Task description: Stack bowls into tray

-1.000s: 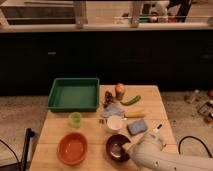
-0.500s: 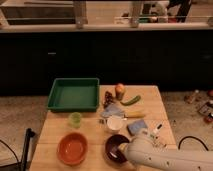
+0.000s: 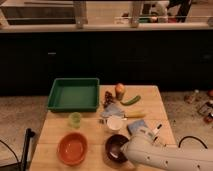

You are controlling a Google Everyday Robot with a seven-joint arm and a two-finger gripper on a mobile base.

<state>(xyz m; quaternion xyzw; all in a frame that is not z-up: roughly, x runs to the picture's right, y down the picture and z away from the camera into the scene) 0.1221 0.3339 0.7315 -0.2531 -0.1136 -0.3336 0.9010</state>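
The green tray (image 3: 73,94) sits empty at the table's back left. The orange bowl (image 3: 72,148) lies at the front left of the wooden table. The dark maroon bowl (image 3: 115,146) lies to its right, partly covered on its right side by my white arm (image 3: 160,157). My gripper (image 3: 121,156) is down at the maroon bowl's near right rim, mostly hidden by the arm's own body.
A translucent green cup (image 3: 75,119) stands between tray and orange bowl. A white cup (image 3: 114,123), blue cloth (image 3: 112,109), blue sponge (image 3: 136,126), apple (image 3: 119,89), green vegetable (image 3: 130,100) and yellow-handled utensil (image 3: 134,115) crowd the middle and right.
My arm has barely moved, and still overlaps the maroon bowl's right side. The bowls and tray have not moved.
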